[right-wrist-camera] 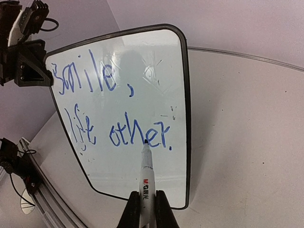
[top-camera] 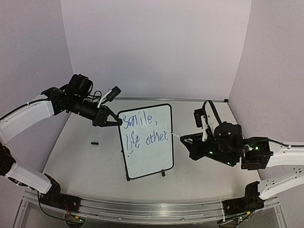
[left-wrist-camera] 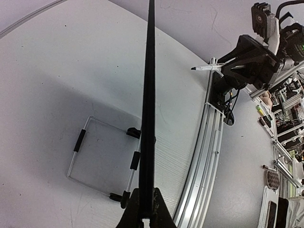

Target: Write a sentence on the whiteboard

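The whiteboard (top-camera: 149,159) stands upright mid-table on two small black feet, its face (right-wrist-camera: 114,171) towards the right arm. The sentence (top-camera: 145,130) is blue handwriting in two lines, roughly "Smile, life other." (right-wrist-camera: 132,131). My left gripper (top-camera: 116,122) is shut on the board's upper left edge, which shows edge-on as a black line (left-wrist-camera: 149,95) between the jaws (left-wrist-camera: 146,190). My right gripper (right-wrist-camera: 147,191) is shut on a white marker (right-wrist-camera: 146,175) pointing at "other". In the left wrist view the marker (left-wrist-camera: 209,68) has its tip a short way off the board.
A small black piece (top-camera: 95,142) lies on the table left of the board. Behind the board a wire stand (left-wrist-camera: 76,147) rests on the table. The aluminium rail (top-camera: 142,206) runs along the near edge. Purple walls close the back and sides.
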Robot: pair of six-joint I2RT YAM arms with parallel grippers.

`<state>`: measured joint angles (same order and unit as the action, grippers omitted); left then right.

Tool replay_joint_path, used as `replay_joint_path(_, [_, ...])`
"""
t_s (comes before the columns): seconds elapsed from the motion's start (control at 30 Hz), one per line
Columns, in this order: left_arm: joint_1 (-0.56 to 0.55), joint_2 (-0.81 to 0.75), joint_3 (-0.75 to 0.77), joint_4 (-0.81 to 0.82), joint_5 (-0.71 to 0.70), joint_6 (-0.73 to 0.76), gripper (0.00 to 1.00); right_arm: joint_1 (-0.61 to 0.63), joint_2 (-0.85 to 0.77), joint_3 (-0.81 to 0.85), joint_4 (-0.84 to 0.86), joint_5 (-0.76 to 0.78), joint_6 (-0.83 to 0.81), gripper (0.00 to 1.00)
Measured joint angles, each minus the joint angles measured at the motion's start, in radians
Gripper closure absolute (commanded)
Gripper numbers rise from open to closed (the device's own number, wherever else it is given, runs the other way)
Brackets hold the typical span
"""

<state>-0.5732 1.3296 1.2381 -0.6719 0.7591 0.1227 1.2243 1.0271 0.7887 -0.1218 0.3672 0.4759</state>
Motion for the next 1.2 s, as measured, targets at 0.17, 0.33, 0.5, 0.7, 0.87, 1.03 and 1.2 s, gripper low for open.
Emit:
replay_joint_path(0.17, [0.000, 0.000, 0.005, 0.000, -0.017, 0.010, 1.00, 0.000, 0.012, 0.000, 0.002, -0.010, 0.000, 1.00])
replay_joint_path(0.33, [0.000, 0.000, 0.034, -0.004, -0.043, 0.025, 1.00, 0.000, 0.014, 0.000, 0.006, -0.018, 0.001, 1.00])
replay_joint_path(0.5, [0.000, 0.001, 0.059, -0.003, -0.056, 0.037, 1.00, 0.000, 0.018, 0.000, 0.012, -0.022, 0.002, 1.00])
replay_joint_path(0.7, [0.000, 0.002, 0.071, -0.005, -0.078, 0.062, 1.00, 0.000, 0.019, -0.010, 0.026, -0.026, 0.007, 1.00])
replay_joint_path(0.87, [0.000, 0.002, 0.070, -0.011, -0.099, 0.071, 1.00, 0.000, 0.018, -0.024, 0.027, -0.027, 0.012, 1.00])
replay_joint_path(1.03, [0.001, -0.033, 0.014, 0.017, -0.106, 0.058, 1.00, 0.000, 0.015, -0.031, 0.030, -0.028, 0.015, 1.00])
replay_joint_path(1.2, [0.002, -0.082, -0.068, 0.069, -0.109, 0.030, 1.00, 0.000, 0.014, -0.032, 0.031, -0.029, 0.015, 1.00])
